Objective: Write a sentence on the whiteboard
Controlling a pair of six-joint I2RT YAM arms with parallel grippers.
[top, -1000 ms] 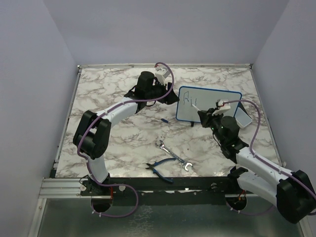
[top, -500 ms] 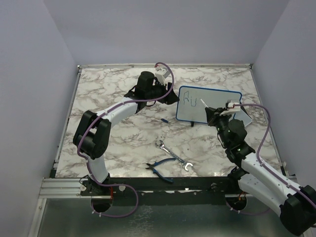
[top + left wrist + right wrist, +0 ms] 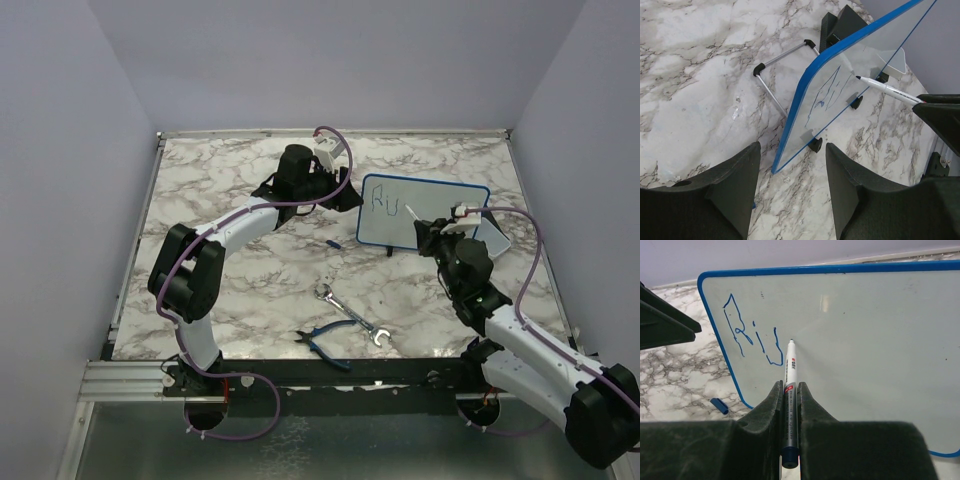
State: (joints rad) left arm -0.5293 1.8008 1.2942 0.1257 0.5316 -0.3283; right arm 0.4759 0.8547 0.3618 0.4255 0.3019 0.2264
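The whiteboard (image 3: 440, 215) stands propped at the back right of the table, white with a thin blue frame. Blue writing reading roughly "Riu" (image 3: 382, 203) sits at its upper left and shows in the right wrist view (image 3: 752, 342). My right gripper (image 3: 428, 232) is shut on a white marker (image 3: 791, 365) whose tip meets the board (image 3: 865, 340) just right of the writing. My left gripper (image 3: 343, 192) is open and empty beside the board's left edge (image 3: 807, 107). The marker (image 3: 887, 90) also shows in the left wrist view.
A blue marker cap (image 3: 331, 243) lies on the marble table in front of the board's left corner. A wrench (image 3: 352, 318) and blue-handled pliers (image 3: 322, 340) lie near the front edge. The board's wire stand (image 3: 780, 75) rests behind it.
My right gripper has moved the marker slightly to the right, next to the writing. The left arm has not moved.
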